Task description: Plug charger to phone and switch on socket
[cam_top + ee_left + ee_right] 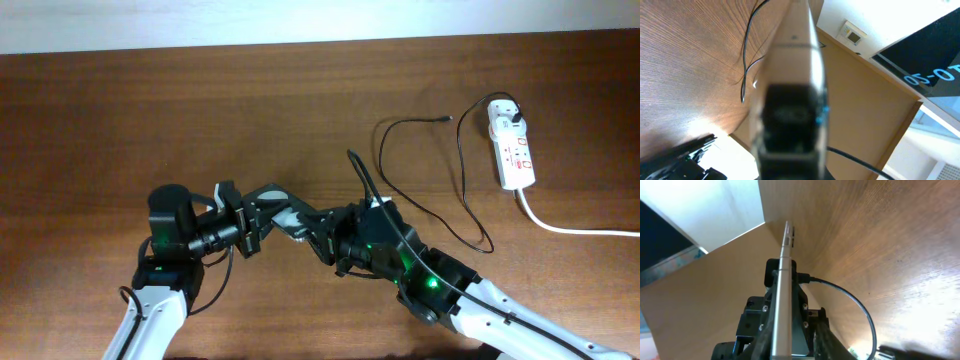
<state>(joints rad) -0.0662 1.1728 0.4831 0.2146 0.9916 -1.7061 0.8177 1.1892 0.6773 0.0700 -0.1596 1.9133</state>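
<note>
Two grippers meet at the near centre of the table (200, 110) with the phone (288, 221) held on edge between them. The left gripper (250, 228) is closed on its left end and the right gripper (322, 238) is opening at its right end. The charger (467, 190) lies loose on the wood at far right, tip unconnected, its white plug seated in the socket (514, 152).

Dark panel (925, 50) glyphs illegible; no other txt.
</note>
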